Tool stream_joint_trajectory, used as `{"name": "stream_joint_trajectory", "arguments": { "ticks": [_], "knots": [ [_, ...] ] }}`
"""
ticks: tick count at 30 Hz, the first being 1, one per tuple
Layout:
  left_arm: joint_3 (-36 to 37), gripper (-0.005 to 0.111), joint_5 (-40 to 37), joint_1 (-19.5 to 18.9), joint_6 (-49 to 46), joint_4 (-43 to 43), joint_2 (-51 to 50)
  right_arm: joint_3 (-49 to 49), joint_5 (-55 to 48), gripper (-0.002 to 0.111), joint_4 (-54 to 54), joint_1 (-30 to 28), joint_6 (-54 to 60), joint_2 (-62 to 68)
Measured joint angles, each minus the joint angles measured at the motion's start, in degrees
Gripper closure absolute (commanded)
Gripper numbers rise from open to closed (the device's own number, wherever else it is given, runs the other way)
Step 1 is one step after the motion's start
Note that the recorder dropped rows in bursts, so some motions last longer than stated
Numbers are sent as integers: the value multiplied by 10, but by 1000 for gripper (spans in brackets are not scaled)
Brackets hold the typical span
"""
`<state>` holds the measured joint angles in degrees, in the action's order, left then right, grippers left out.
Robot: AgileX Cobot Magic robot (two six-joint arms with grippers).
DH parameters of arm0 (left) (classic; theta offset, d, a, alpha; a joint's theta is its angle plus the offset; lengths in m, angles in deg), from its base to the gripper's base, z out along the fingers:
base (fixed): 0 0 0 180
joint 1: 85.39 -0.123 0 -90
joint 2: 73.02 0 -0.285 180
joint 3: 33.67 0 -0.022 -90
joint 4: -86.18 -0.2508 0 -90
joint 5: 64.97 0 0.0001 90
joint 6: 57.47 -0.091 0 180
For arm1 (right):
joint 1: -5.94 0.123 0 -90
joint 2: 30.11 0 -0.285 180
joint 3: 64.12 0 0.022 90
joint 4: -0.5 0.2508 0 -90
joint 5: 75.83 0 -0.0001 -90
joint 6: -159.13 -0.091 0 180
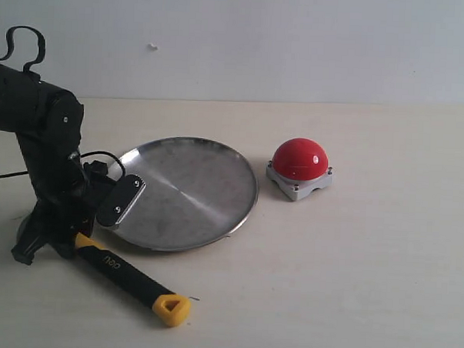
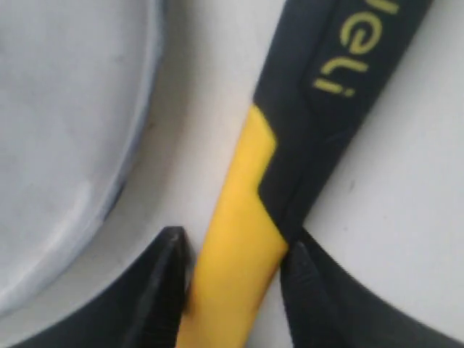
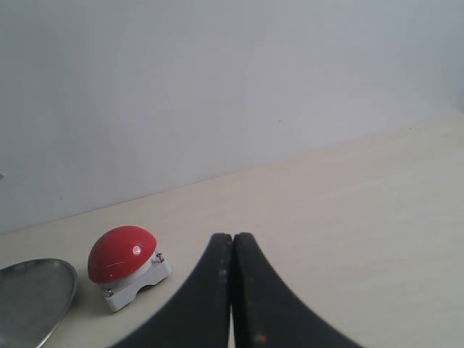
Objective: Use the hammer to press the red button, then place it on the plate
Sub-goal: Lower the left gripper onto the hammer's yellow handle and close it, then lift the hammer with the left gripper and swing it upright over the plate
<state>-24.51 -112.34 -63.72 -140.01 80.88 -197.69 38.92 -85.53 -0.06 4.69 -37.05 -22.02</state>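
grasp step: left gripper (image 2: 233,248) pinches the hammer (image 1: 124,271) handle, hammer flat on the table (image 1: 366,288) beside the plate (image 1: 193,188); next: lift, carry to the red button (image 1: 300,159); right gripper (image 3: 232,241) closed, empty.

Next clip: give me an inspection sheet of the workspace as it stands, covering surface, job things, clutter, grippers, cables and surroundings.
Surface: pale beige table, bare apart from the job's things.
Hammer: lies flat on the table in front of the plate, outside its rim; the head is hidden behind the left arm.
Button: red dome on a grey base, right of the plate and apart from it.
Plate: silver, nothing on it.
Clutter: nothing seen.
Left gripper: down at the table, fingers against both sides of the yellow part of the handle.
Right gripper: shut, empty, off to the right of the button.
Cables: black cable loops at the left arm, near the plate's rim.
Surroundings: plain pale wall.
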Motion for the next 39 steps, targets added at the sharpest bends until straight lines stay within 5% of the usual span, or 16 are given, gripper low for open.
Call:
{"name": "stream_joint_trajectory", "arguments": {
  "ticks": [1,8,17,33,39],
  "knots": [
    [0,107,-1,0,-1,-4,0,0,0,108,0,0,0,0],
    [-2,106,-12,3,16,-35,-2,0,0,108,0,0,0,0],
    [10,107,-102,11,138,-247,-1,0,0,108,0,0,0,0],
    [12,107,-24,40,151,-235,139,0,0,108,0,0,0,0],
    [12,107,-9,86,209,-351,189,0,0,108,0,0,0,0]
  ]
}}
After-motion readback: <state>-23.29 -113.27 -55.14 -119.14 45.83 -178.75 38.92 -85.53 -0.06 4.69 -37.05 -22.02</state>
